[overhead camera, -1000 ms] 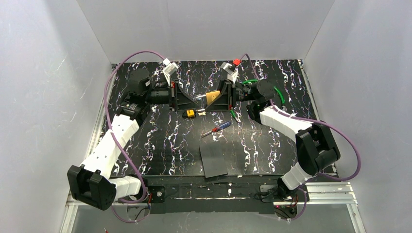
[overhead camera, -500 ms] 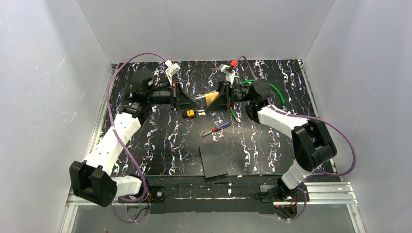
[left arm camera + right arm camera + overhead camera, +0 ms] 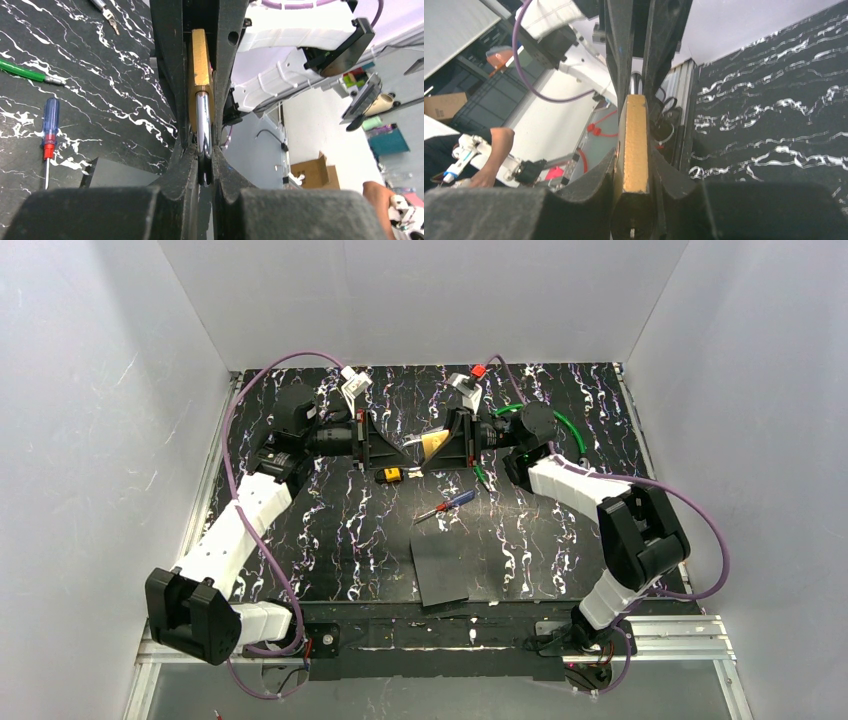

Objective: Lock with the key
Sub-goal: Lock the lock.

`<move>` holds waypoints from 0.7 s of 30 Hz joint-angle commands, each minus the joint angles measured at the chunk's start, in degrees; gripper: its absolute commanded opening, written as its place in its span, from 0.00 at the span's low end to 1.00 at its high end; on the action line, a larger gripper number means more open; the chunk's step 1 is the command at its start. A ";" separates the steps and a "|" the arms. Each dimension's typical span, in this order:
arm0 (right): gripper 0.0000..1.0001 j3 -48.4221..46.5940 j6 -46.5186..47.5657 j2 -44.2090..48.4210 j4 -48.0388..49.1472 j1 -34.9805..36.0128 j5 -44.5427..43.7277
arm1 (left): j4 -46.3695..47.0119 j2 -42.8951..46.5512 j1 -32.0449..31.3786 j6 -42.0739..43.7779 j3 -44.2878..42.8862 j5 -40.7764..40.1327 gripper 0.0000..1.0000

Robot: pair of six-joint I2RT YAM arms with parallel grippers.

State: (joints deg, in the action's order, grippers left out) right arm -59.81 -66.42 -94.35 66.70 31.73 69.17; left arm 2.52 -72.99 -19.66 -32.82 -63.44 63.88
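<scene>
1. The fingers (image 3: 182, 172) of the left gripper (image 3: 204, 152) are closed tight on the chrome shackle (image 3: 203, 125) of the brass padlock (image 3: 200, 60).
2. The fingers (image 3: 596, 187) of the right gripper (image 3: 636, 155) are clamped on the padlock's brass body, one on each flat face.
3. The key (image 3: 393, 475) is in neither gripper. It lies on the black marbled table (image 3: 330, 530), just on the near side of where the two grippers meet and roughly below the left fingertips, apart from both.
4. Both arms reach from their bases at the near edge, with elbows pushed out toward the near corners and forearms running up the table.
5. At the far half the wrists turn inward, so the grippers lie level and face each other tip to tip. The padlock is held between them above the table.
6. The key is tiny and brassy-silvery, just right of a separate chunky yellow-and-black object.
7. A red-and-blue-handled screwdriver (image 3: 446, 505) lies nearer the bases than the key and to its right, and a dark grey sheet (image 3: 440, 570) lies at the near edge.
</scene>
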 commanded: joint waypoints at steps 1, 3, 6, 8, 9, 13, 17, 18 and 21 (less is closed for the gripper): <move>0.01 -5.84 0.41 -1.30 6.72 12.31 -7.24 | 7.61 -4.15 -7.67 -2.84 0.54 -5.41 0.00; 0.01 -5.92 0.30 -1.58 6.97 12.70 -7.29 | 8.27 -4.37 -7.67 -3.39 0.55 -5.27 0.00; 0.01 -6.15 -0.09 -1.89 7.52 12.76 -7.35 | 8.97 -4.27 -7.67 -3.87 0.88 -5.13 0.00; 0.01 -6.40 -0.31 -1.81 7.65 12.40 -7.04 | 9.07 -3.82 -7.48 -3.87 1.27 -4.85 0.00; 0.01 -6.32 -0.33 -1.57 7.66 11.90 -6.92 | 9.08 -3.59 -7.27 -3.81 1.51 -4.56 0.00; 0.01 -4.55 -1.03 0.22 8.20 7.54 -6.71 | 9.08 -2.07 -4.43 -3.95 3.08 -3.38 0.00; 0.26 -2.39 -1.65 2.41 8.65 3.22 -5.28 | 8.89 -0.38 -0.46 -3.65 4.12 -1.26 0.00; 0.41 -1.92 -1.81 2.94 8.65 2.28 -4.83 | 8.71 0.06 0.16 -3.31 4.10 -0.54 0.00; 0.73 -0.54 -1.82 4.75 8.31 -0.74 -4.10 | 7.66 1.39 1.30 -2.30 3.99 0.57 0.00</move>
State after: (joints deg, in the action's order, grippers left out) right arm -60.09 -68.86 -95.08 69.35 31.08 68.71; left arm 8.74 -72.46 -17.98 -36.11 -60.16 65.51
